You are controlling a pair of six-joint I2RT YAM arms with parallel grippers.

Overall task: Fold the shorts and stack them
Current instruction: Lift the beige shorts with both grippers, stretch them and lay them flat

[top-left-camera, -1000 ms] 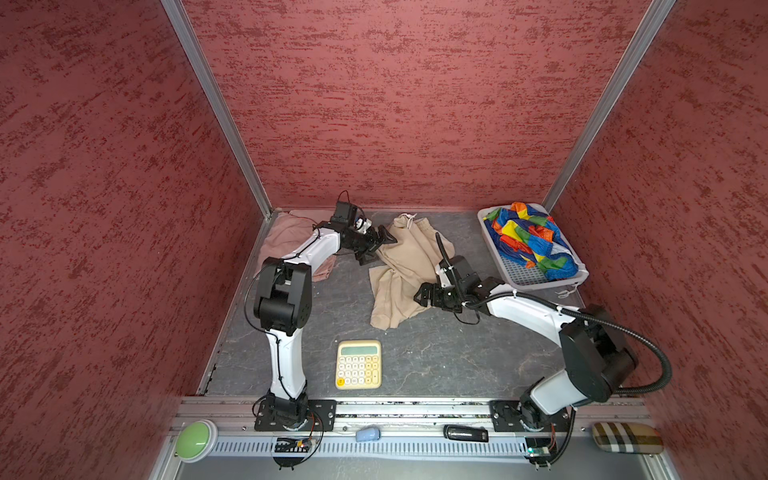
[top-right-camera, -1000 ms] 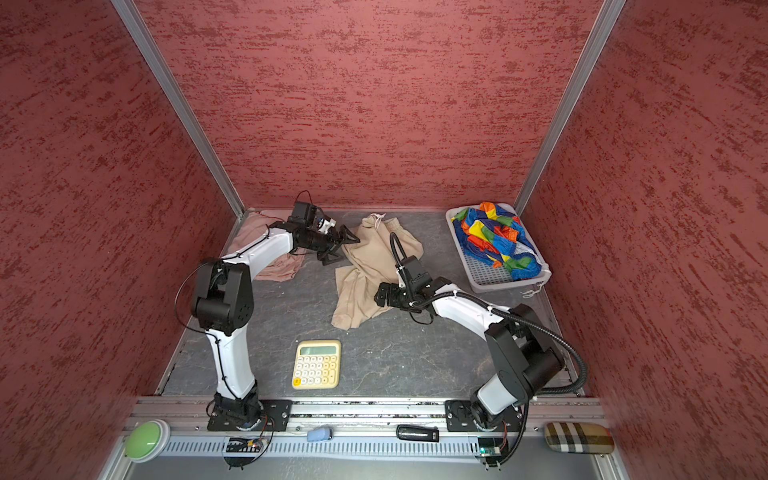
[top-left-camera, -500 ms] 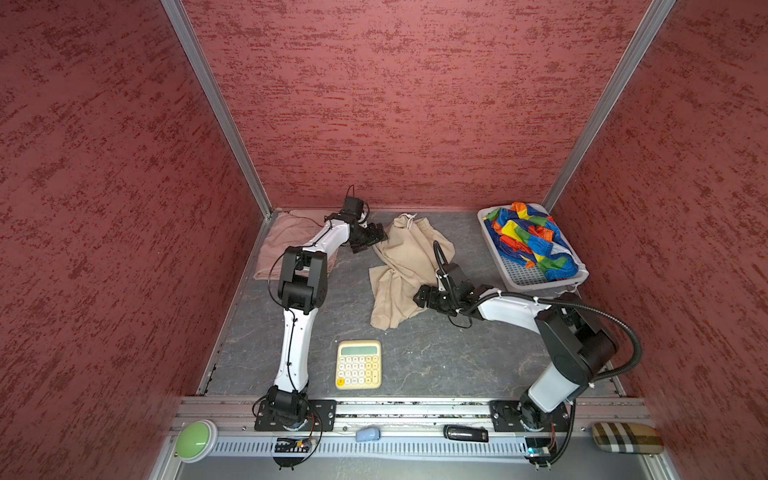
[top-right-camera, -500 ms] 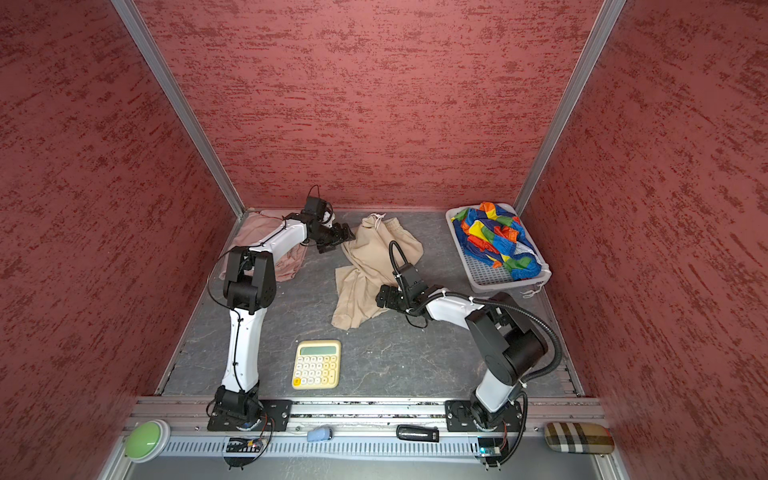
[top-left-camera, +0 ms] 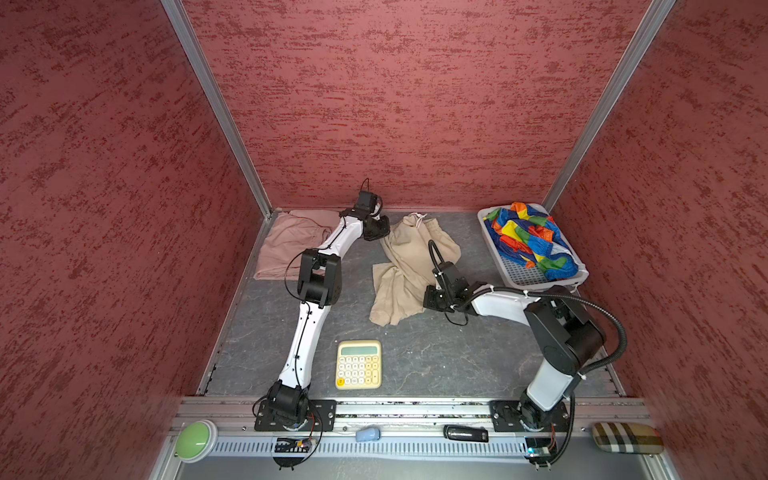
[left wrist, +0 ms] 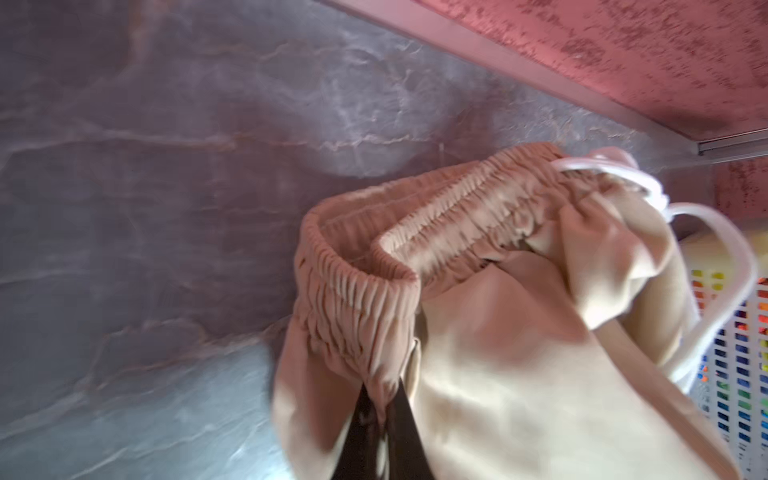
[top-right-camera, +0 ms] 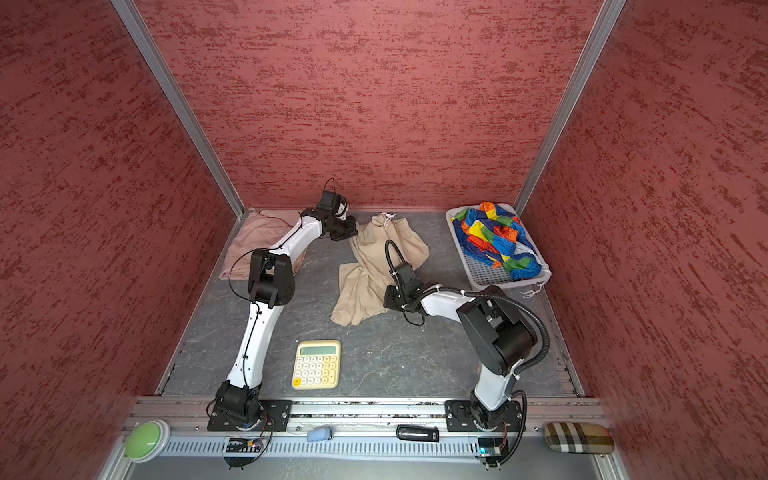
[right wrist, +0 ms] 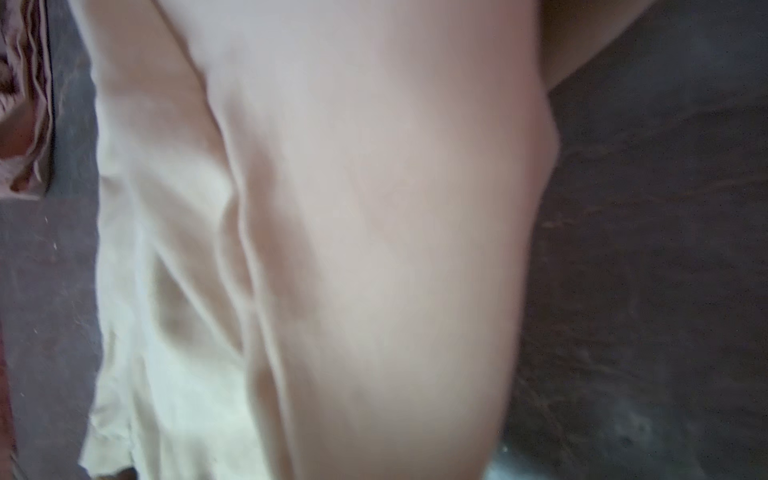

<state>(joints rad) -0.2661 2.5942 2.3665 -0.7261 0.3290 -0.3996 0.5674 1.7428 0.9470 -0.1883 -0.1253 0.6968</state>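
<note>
The beige shorts lie crumpled mid-table, white drawstring at the far end. My left gripper is shut on their gathered waistband at the far left corner. My right gripper sits at their near right edge; in the right wrist view the beige fabric covers its jaws, and it is shut on the cloth. The pink shorts lie flat at the back left, partly under the left arm. The rainbow shorts are bunched in the white basket.
A yellow calculator lies near the front, just in front of the beige shorts. The basket stands at the back right against the wall. A green button and a plaid case rest on the front rail. Red walls close three sides.
Both grippers have gone from open to shut on the beige shorts. The left arm has stretched farther back to the waistband; the right arm has drawn its elbow in.
</note>
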